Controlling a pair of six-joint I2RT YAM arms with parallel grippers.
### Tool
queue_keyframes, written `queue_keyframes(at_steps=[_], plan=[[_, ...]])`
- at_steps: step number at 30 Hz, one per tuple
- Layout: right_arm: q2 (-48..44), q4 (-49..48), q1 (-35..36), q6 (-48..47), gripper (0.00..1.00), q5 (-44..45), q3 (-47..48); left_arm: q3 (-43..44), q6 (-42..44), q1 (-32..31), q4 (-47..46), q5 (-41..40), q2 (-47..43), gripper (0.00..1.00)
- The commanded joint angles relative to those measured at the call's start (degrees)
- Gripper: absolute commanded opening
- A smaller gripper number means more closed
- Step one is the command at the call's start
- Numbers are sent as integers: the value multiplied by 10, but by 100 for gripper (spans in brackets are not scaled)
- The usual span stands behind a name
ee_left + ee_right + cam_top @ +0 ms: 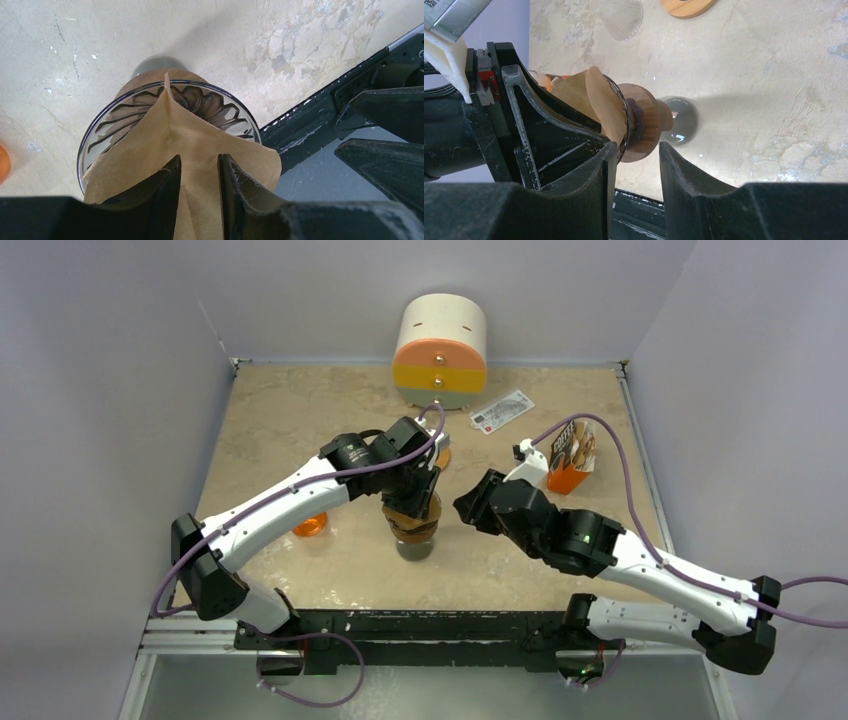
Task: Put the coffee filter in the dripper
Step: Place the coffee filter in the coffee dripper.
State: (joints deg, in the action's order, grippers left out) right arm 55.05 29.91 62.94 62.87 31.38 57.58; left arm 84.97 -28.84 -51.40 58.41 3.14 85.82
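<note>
The brown paper coffee filter (190, 135) lies partly inside the glass dripper (120, 115), with its top edge standing above the near rim. The dripper has a wooden collar (646, 125) and stands on a dark glass vessel (679, 120) mid-table (412, 525). My left gripper (200, 162) hangs right over the dripper, its fingers apart with the filter's crease showing between them. My right gripper (636, 147) is open just to the right of the dripper (470, 508), its fingertips near the wooden collar without touching it.
A white, orange and yellow round container (441, 350) stands at the back. A flat packet (502, 411) and an orange box (570, 460) lie back right. An orange object (312, 525) sits under the left arm. A ribbed glass piece (619, 17) and a wooden disc (686, 6) lie beyond the dripper.
</note>
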Motion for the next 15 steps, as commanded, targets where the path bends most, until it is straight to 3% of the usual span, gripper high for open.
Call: queue_keyframes(at_steps=[1,9,15], plan=[[-9,2,-1,10,40,11,-9,-2,12,1,-6,-5,-12,34],[-4,1,-2,10,40,11,-7,-10,18,0,-11,-12,-13,45],[-1,0,-2,10,40,10,-7,-20,19,0,-15,-9,-14,48]])
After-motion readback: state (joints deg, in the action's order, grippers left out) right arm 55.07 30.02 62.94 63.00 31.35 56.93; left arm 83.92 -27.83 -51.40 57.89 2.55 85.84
